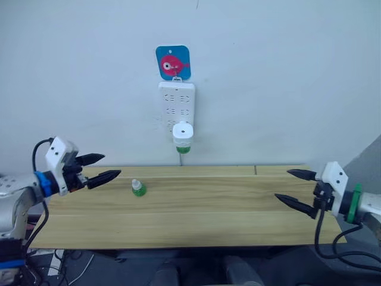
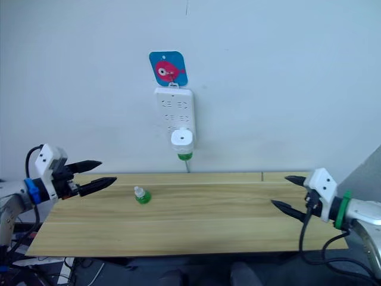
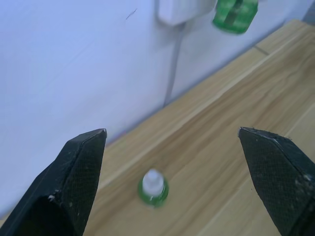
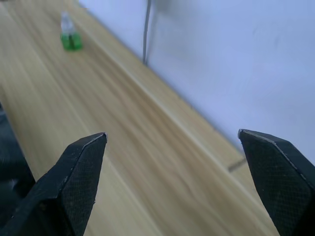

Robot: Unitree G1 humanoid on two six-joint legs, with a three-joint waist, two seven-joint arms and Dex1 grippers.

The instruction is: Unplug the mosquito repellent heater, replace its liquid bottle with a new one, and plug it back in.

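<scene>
While both claws gape empty, the heater [image 1: 183, 136] shows no readable writing.

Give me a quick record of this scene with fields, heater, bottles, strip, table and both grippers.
heater: mosquito repellent heater plugged into the power strip on the wall, green bottle under it
spare: small green bottle upright on the wooden table, nearer the left side
left gripper: open, empty, above the table's left end
right gripper: open, empty, over the right end
sign: blue card with a pink fish above the strip
</scene>
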